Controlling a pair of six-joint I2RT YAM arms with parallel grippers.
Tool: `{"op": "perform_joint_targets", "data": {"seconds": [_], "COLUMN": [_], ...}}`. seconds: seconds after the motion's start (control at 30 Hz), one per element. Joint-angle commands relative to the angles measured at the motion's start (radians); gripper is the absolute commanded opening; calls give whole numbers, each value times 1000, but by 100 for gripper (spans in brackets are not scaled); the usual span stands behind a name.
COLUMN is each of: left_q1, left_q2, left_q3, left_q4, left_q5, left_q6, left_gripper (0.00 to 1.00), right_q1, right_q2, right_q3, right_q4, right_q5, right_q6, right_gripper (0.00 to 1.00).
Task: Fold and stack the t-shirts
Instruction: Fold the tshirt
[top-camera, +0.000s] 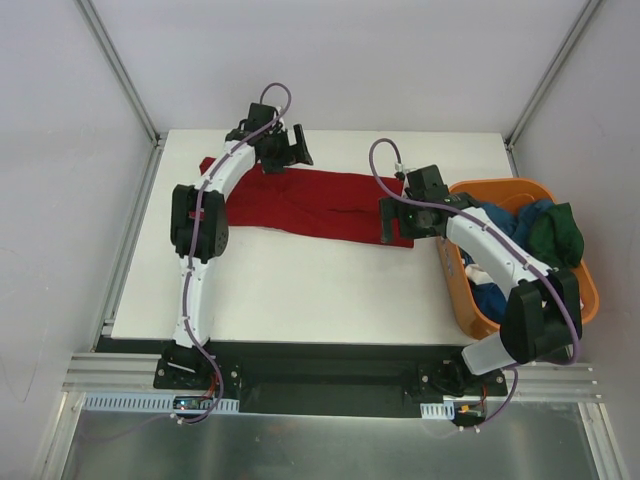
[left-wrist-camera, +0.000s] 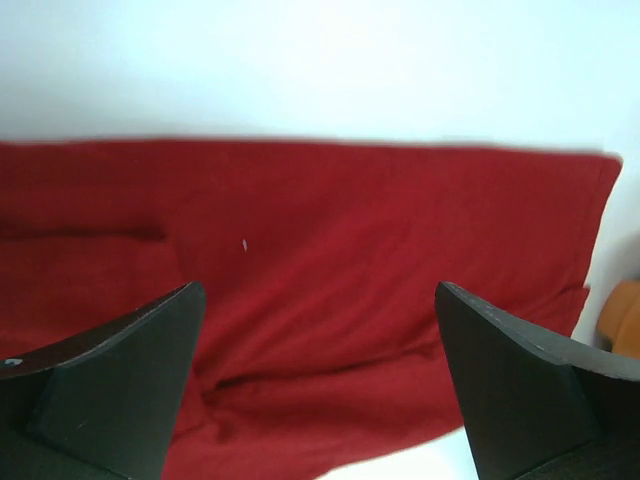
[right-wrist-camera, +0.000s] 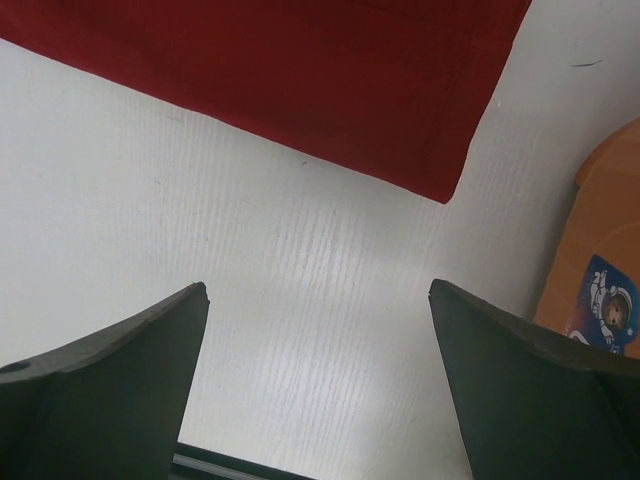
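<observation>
Dark red cloth t-shirt (top-camera: 310, 205) lies flat on the white table (top-camera: 300, 300) as a long narrow band. It looks like one lengthwise fold is in, though I can't confirm the layers from these views.

Left end effector (top-camera: 288, 152): jaws wide apart, nothing held. It hovers with the red cloth directly beneath it and running out to both sides.

Right end effector (top-camera: 392, 226): jaws also spread wide and empty, over bare table. The shirt's near corner sits just ahead of its fingertips. The orange plastic basket (top-camera: 462, 290) is close off to its right.

Inside that basket, beside the right end effector, are a crumpled blue shirt (top-camera: 505, 225) and a dark green shirt (top-camera: 558, 235), both unfolded.

Progress estimate: early.
- No stack shows anywhere on the table.
- Red shirt is at most partly folded and needs crosswise folds to get compact.
- Basket shirts are not started.

Neither end effector grips cloth, so I read this as between grasps, likely lining up on the band's ends.
</observation>
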Motion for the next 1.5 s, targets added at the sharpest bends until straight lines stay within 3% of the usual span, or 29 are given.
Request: {"op": "perform_joint_targets", "data": {"seconds": [0.0,0.17,0.37,0.57,0.7,0.83,1.0,1.1,1.2,1.27,1.4,1.47], "left_q1": [7,7,49,126,146,145,119,70,-2,-33,-62,-62], "left_q2": [-171,-297,-386,-354,-284,-170,-14,101,223,298,355,388], "left_q3": [-88,-207,-384,-488,-493,-413,-232,-90,150,226,218,225], "left_q4": [-3,-5,-9,-14,-14,-14,-12,-8,15,53,419,529], "left_q5": [-14,-42,5,70,105,99,123,149,183,188,214,211], "left_q6": [68,57,22,-47,-110,-193,-293,-348,-380,-396,-568,-625], "left_gripper": [99,99,99,99,99,99,99,99,99,99,100,99], "right_q1": [-2,-2,-5,-15,-18,-15,23,86,235,319,527,552], "right_q2": [-3,109,377,660,741,706,519,394,289,246,247,253], "right_q3": [92,206,391,679,738,608,200,12,-113,-131,-54,4], "right_q4": [-9,-10,-19,-59,-93,-35,128,152,165,151,101,79], "right_q5": [10,-22,-35,-95,-131,-220,-287,-279,-318,-332,-333,-294], "right_q6": [-2,-7,-30,-28,-19,42,94,126,171,189,170,170], "right_gripper": [97,97,97,97,97,97,97,97,97,97,97,97]}}
